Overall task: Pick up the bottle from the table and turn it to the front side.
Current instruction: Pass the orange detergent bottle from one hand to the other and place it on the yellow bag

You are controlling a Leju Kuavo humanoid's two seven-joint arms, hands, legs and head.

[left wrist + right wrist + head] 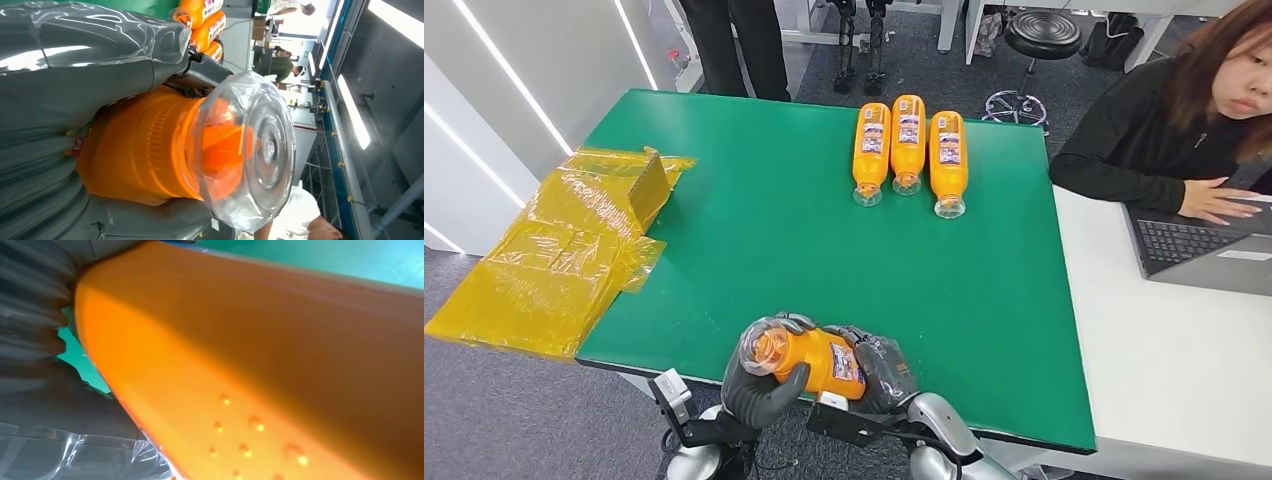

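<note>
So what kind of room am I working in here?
Most likely an office or lab workspace: a green table with orange bottles laid out, a person typing on a laptop at a white desk, and a rolling stool behind.

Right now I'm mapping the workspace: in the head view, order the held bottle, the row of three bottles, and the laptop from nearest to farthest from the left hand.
1. Held bottle: gripped by the left hand, at the table's near edge.
2. Row of three bottles: lying at the far side of the green table.
3. Laptop: far right, on the white desk.
</note>
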